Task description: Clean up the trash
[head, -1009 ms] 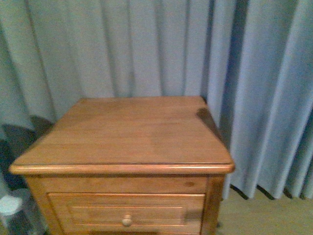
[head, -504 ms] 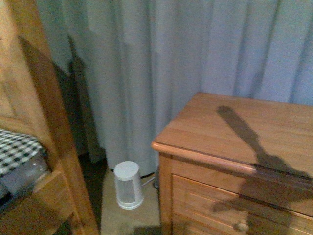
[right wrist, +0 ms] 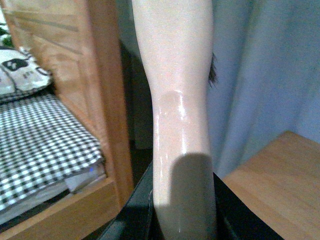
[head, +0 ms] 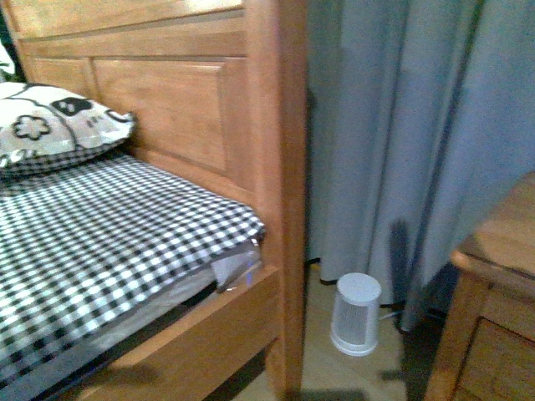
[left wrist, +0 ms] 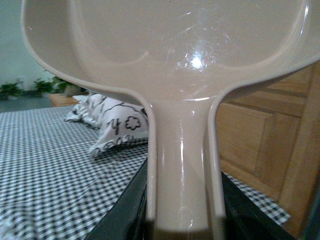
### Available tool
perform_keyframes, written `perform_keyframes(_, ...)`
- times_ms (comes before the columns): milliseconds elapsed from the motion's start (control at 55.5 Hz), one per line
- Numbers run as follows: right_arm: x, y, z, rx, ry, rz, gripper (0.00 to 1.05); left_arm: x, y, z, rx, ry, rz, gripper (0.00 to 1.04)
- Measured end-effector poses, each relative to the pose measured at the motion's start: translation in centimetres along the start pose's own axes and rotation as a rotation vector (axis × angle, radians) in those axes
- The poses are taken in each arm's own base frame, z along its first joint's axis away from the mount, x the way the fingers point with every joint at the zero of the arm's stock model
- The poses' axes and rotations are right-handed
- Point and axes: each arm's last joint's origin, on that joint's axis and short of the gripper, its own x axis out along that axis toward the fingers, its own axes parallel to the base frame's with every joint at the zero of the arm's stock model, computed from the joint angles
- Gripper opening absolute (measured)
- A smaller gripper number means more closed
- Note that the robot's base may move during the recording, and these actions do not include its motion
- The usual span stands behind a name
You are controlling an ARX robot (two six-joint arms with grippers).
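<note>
Front view: wooden bed frame with black-and-white checked bedsheet; black-and-white flower-patterned pillow at head end, against headboard; small white cylindrical device on floor between bedpost and wooden nightstand; grey-blue curtain behind.
Left wrist view: beige-pink plastic dustpan filling picture, handle running down between dark left gripper fingers; closed on handle, pan carried ahead over bed surface, likely ready to receive sweepings.
Right wrist view: glossy beige plastic handle upright, gripped low by right gripper; dark bristle tuft at its edge, so probably a brush, held high to clear bedpost.
Trash: crumpled white paper wad partly seen at bottom left corner of left wrist view; on bedsheet.
Step, as judged: searching toward bed, tools in both grippers, nothing swept yet.
</note>
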Motion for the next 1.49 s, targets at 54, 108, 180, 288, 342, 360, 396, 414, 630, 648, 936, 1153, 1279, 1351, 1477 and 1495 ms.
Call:
perform_keyframes(54,0.0,0.0,0.0,-0.001,0.001,0.001,0.19,0.0,0.0,0.0,0.0,0.0,0.001,0.27)
perform_keyframes(108,0.0,0.0,0.0,-0.002,0.0,0.0,0.19,0.0,0.0,0.0,0.0,0.001,-0.001,0.27)
perform_keyframes(180,0.0,0.0,0.0,-0.002,0.0,0.001,0.19,0.0,0.0,0.0,0.0,-0.001,-0.001,0.27)
perform_keyframes(288,0.0,0.0,0.0,-0.003,0.001,0.0,0.19,0.0,0.0,0.0,0.0,0.0,0.0,0.27)
perform_keyframes(342,0.0,0.0,0.0,-0.002,0.0,0.0,0.19,0.0,0.0,0.0,0.0,-0.001,0.0,0.27)
perform_keyframes(360,0.0,0.0,0.0,-0.002,0.0,0.001,0.19,0.0,0.0,0.0,0.0,-0.001,0.0,0.27)
perform_keyframes(396,0.0,0.0,0.0,-0.002,0.0,0.0,0.19,0.0,0.0,0.0,0.0,-0.001,0.0,0.27)
perform_keyframes(414,0.0,0.0,0.0,-0.003,0.0,0.0,0.19,0.0,0.0,0.0,0.0,-0.001,0.0,0.27)
perform_keyframes(630,0.0,0.0,0.0,-0.003,0.0,0.001,0.19,0.0,0.0,0.0,0.0,0.0,-0.001,0.27)
perform_keyframes(648,0.0,0.0,0.0,-0.003,0.0,0.002,0.19,0.0,0.0,0.0,0.0,-0.002,0.002,0.27)
perform_keyframes(936,0.0,0.1,0.0,-0.007,0.002,0.002,0.19,0.3,0.1,0.0,-0.035,0.105,0.008,0.27)
perform_keyframes(1153,0.0,0.1,0.0,-0.007,0.002,0.004,0.19,4.9,2.6,-1.4,-0.103,0.584,0.014,0.26)
perform_keyframes(1279,0.0,0.1,0.0,-0.007,0.002,0.004,0.19,8.8,4.2,-3.0,-0.034,0.648,-0.102,0.26)
perform_keyframes(1351,0.0,0.1,0.0,-0.007,0.002,0.004,0.19,10.1,4.7,-4.2,0.023,0.687,-0.162,0.26)
perform_keyframes(1477,0.0,0.1,0.0,-0.007,0.002,0.004,0.19,11.3,5.2,-6.9,0.084,0.79,-0.246,0.26)
perform_keyframes(1495,0.0,0.1,0.0,-0.007,0.002,0.004,0.19,11.4,5.2,-7.4,0.093,0.807,-0.264,0.26)
